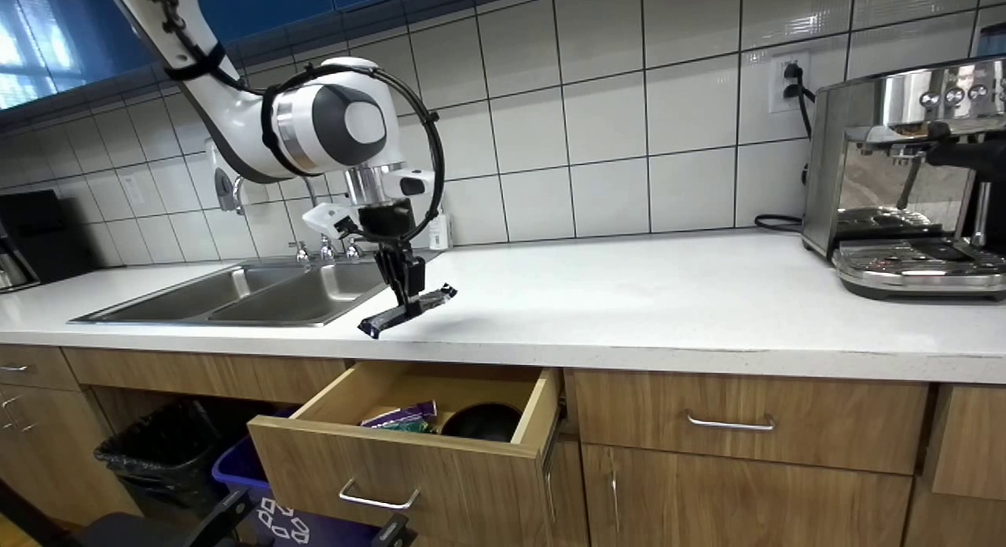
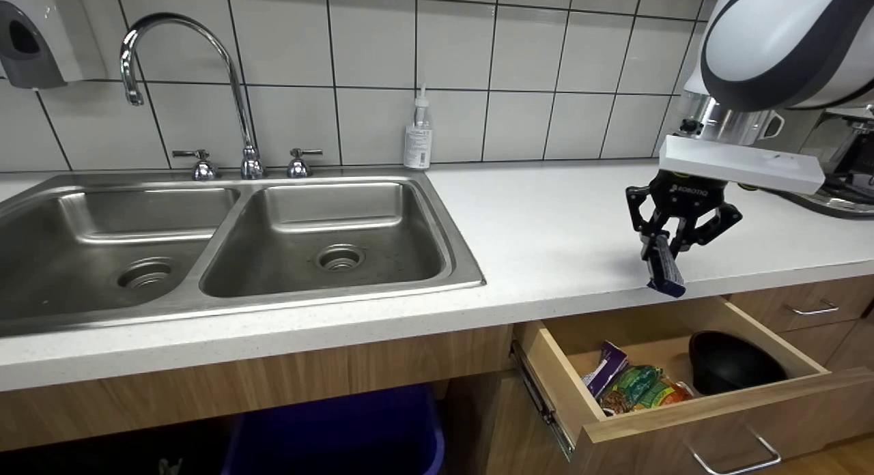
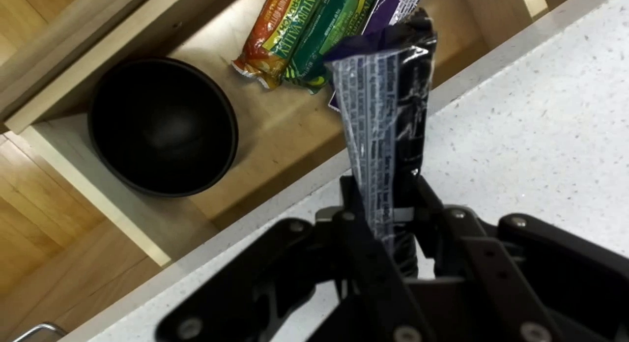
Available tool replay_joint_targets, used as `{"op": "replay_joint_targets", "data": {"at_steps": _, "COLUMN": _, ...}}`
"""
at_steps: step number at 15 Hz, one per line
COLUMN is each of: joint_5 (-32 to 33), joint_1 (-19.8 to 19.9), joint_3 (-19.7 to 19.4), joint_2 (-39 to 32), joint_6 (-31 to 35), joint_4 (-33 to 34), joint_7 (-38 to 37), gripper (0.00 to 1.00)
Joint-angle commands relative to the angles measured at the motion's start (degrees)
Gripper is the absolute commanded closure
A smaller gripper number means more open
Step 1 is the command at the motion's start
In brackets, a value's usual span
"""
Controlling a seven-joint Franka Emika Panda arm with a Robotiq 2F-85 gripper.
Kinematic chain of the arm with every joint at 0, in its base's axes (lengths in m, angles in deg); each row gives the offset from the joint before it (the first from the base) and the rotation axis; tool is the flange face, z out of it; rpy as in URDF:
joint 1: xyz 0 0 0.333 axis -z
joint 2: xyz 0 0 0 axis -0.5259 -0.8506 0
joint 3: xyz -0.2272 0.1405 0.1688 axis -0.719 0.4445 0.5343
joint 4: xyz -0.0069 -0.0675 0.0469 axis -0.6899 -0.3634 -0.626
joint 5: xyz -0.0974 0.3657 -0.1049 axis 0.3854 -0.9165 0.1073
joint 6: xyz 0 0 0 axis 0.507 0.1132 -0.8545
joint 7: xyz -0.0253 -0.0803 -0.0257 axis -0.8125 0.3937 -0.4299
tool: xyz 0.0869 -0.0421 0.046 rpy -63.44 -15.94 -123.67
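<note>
The bent arm (image 1: 338,126) points down above the counter (image 1: 629,295), jaws pinching a wrapped bar (image 3: 376,126).

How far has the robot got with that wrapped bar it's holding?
Already done, by the look of it: the drawer stands pulled open, with Nature Valley bars and a black bowl in it, and the gripper has a grip. In hand: a wrapped snack bar, held up near the front edge of the counter. Left, it seems: setting that bar down, since the jaws are closed on it.

Pincer (image 2: 659,245) reads ROBOTIQ; orange wrapper (image 3: 277,35), NATURE VALLEY.
</note>
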Motion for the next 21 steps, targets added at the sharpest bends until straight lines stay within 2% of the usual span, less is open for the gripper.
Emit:
{"op": "replay_joint_targets", "data": {"at_steps": 1, "joint_5": 1.45, "joint_1": -0.9, "joint_3": -0.83, "joint_2": 2.88, "joint_6": 2.45, "joint_4": -4.19, "joint_7": -4.52, "gripper": 0.93}}
{"op": "replay_joint_targets", "data": {"at_steps": 8, "joint_5": 0.85, "joint_1": -1.42, "joint_3": -0.32, "joint_2": 4.32, "joint_6": 5.42, "joint_4": -9.11, "joint_7": -9.61, "gripper": 0.93}}
{"op": "replay_joint_targets", "data": {"at_steps": 21, "joint_5": 4.59, "joint_1": -2.22, "joint_3": -0.73, "joint_2": 3.7, "joint_6": 11.93, "joint_4": -14.32, "joint_7": -20.07, "gripper": 0.93}}
